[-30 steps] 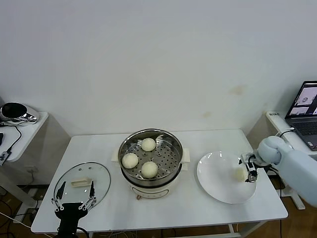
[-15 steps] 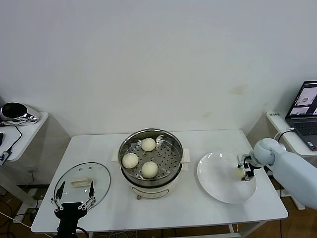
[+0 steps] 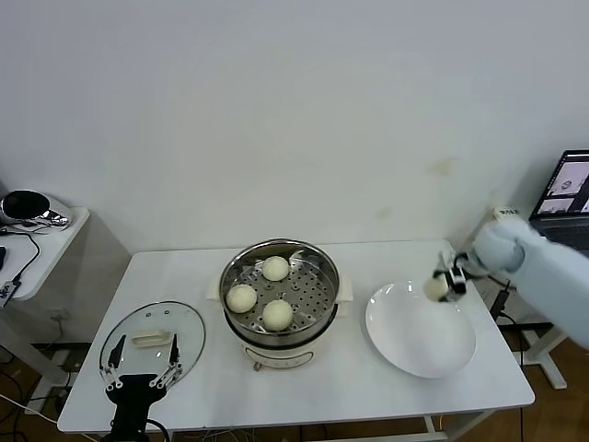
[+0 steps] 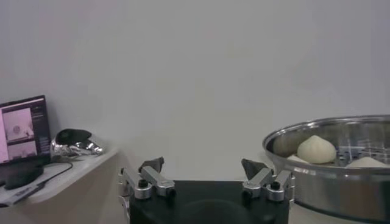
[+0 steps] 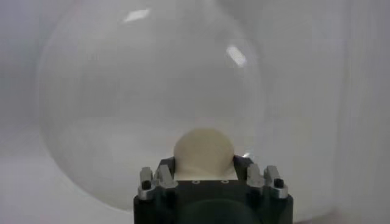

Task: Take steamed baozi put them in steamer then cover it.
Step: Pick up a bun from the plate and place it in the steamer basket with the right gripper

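a: step in hand?
b: carrying the last steamed baozi (image 3: 435,288), judged. pinched in the right gripper (image 3: 445,286), jaws closed snug on the bun, held above the upper right rim of the white plate (image 3: 419,345), right of centre in the head view.
a: the other three?
b: already sitting in the steamer (image 3: 281,293) at frame centre, on the perforated tray.
a: next move?
b: probably a carry leftward over the steamer rim, then a gentle release onto the tray's free patch.
a: left gripper (image 3: 138,362)?
b: parked at lower left, just over the near edge of the cover (image 3: 153,336), jaws spread wide, holding nothing.
a: bun's axis?
b: round, no long axis, no facing to speak of.
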Tool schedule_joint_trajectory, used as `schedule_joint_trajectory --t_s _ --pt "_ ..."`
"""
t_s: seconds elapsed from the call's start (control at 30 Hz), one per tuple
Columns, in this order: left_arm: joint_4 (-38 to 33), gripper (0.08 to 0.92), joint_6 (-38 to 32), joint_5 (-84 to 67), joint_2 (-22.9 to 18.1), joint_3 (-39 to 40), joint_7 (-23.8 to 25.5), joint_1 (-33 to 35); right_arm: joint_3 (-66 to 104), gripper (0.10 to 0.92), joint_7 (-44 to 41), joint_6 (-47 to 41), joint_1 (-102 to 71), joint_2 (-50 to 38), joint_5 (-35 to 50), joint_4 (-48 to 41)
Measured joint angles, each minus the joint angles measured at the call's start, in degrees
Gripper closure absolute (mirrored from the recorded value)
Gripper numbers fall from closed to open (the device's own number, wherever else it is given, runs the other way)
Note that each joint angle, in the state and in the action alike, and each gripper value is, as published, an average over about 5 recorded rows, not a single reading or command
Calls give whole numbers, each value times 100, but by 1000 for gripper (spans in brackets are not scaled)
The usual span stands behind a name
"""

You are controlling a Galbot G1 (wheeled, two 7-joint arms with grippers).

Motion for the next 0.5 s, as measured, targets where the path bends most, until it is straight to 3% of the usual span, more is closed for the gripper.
schedule_joint_trajectory --t_s 0.5 --pt "70 177 -9 -13 12 11 -4 -82 -2110 414 692 -1290 2621 1262 2490 840"
